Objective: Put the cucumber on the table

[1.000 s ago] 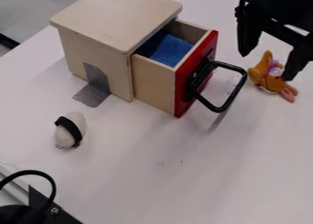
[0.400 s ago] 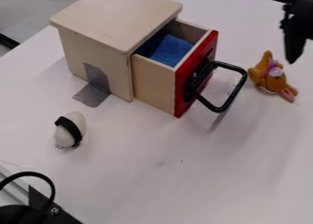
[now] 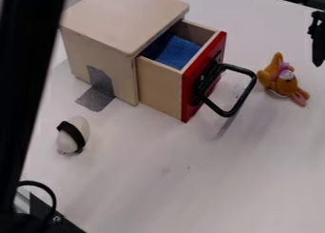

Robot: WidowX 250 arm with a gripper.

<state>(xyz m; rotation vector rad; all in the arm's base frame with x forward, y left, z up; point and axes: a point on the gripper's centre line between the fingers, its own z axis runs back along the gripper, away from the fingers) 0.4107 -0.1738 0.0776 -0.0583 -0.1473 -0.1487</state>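
Gripper (image 3: 318, 42) shifted right, opening and hold unclear, drawer (image 3: 160, 88) jutting out, black bar (image 3: 28, 75) left

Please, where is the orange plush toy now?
The plush toy lies on the white table at the right of the camera view, just right of the drawer's black handle.

Red drawer front (image 3: 211, 70), blue cloth (image 3: 178, 52)

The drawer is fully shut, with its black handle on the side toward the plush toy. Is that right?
No, the drawer isn't shut: the camera view shows it pulled out of the wooden box. Its black handle is on the side toward the plush toy.
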